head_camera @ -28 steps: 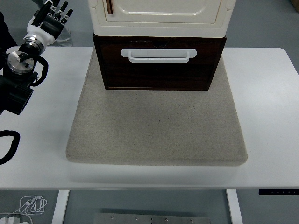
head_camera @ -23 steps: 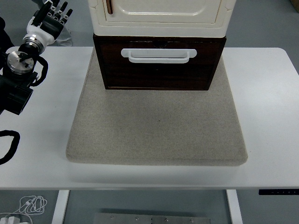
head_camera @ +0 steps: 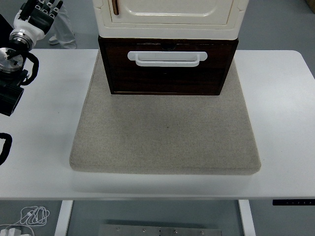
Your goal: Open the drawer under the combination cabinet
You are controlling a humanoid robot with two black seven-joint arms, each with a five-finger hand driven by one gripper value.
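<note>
A dark brown drawer (head_camera: 167, 69) with a white bar handle (head_camera: 167, 58) sits at the twelve o'clock edge of the view, under a cream cabinet (head_camera: 170, 17). Both rest on a beige mat (head_camera: 165, 137) that covers the middle of the white counter (head_camera: 280, 113). The drawer front lines up flush beneath the cabinet. The left robot hand (head_camera: 35, 14) is at the ten o'clock corner, raised past the counter's far edge and well apart from the handle, which lies toward its three o'clock. Its fingers are relaxed and loosely spread, holding nothing.
</note>
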